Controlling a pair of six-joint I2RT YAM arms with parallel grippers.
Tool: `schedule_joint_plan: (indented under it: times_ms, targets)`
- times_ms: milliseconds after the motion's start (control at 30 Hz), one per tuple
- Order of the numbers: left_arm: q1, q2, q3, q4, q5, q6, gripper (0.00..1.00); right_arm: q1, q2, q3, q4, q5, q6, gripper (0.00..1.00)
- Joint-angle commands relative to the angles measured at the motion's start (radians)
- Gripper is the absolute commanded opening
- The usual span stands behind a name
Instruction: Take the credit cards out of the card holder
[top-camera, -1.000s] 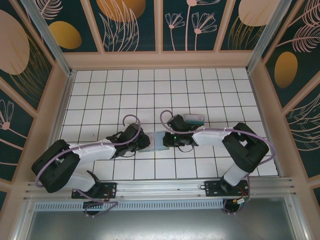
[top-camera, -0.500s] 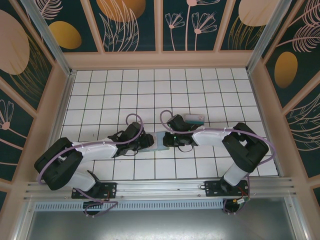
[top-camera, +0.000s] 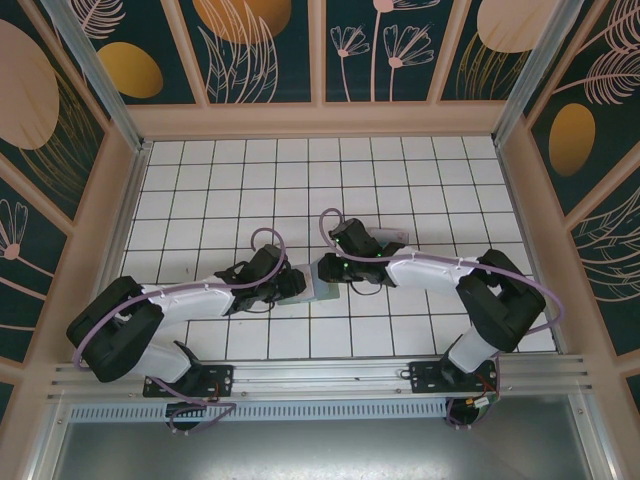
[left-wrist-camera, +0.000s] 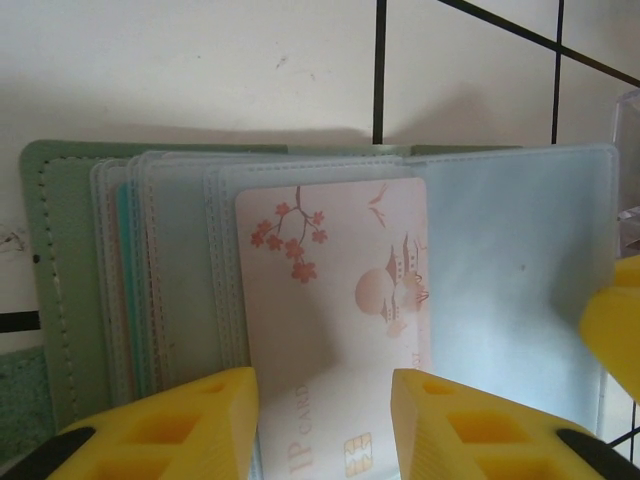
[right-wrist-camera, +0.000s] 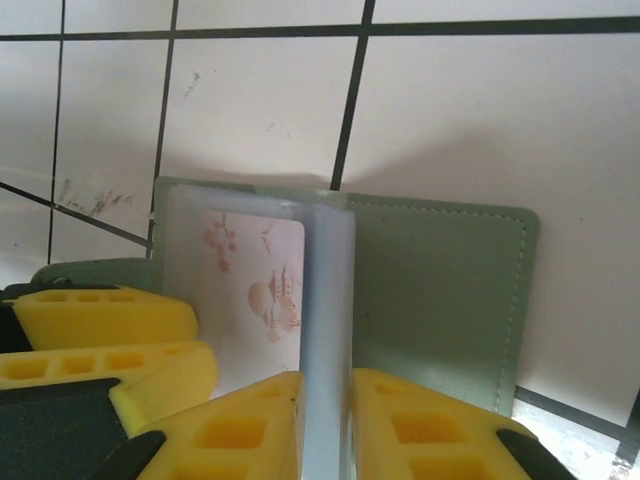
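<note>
2 grippers were at the card holder (top-camera: 320, 291), which lay open near the middle of the tiled table (top-camera: 200, 180). Left gripper (left-wrist-camera: 323, 415) stood released, its yellow fingers (left-wrist-camera: 165, 425) spread to either side of a blossom-printed card (left-wrist-camera: 335, 300) seated in a clear pocket. The green cover (right-wrist-camera: 440, 280) lay flat on the tiles. Right gripper (right-wrist-camera: 325, 420) was slightly open around 1 clear sleeve (right-wrist-camera: 327, 300), which stood upright between its pads.
</note>
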Motion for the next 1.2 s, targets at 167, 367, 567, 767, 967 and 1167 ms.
schedule_joint_plan:
  times_ms: [167, 367, 567, 767, 967, 1167]
  targets:
    - [0.003, -0.008, 0.018, -0.047, -0.016, 0.019, 0.41, 0.027, -0.027, 0.07, -0.07, 0.174, 0.029, 0.26]
    - [0.004, -0.013, 0.018, -0.053, -0.02, 0.019, 0.41, 0.024, -0.052, 0.033, 0.045, 0.014, -0.006, 0.21]
    - [0.004, -0.012, 0.019, -0.059, -0.022, 0.023, 0.41, -0.024, 0.047, 0.007, 0.137, -0.222, 0.01, 0.15]
    - [0.003, -0.016, 0.014, -0.057, -0.021, 0.02, 0.41, -0.058, 0.1, -0.027, 0.197, -0.317, 0.041, 0.15]
    - [0.003, -0.015, 0.014, -0.055, -0.019, 0.02, 0.41, -0.062, 0.146, -0.033, 0.22, -0.358, 0.053, 0.17]
    - [0.004, -0.012, 0.012, -0.051, -0.016, 0.019, 0.4, -0.061, 0.177, -0.03, 0.216, -0.358, 0.051, 0.16]
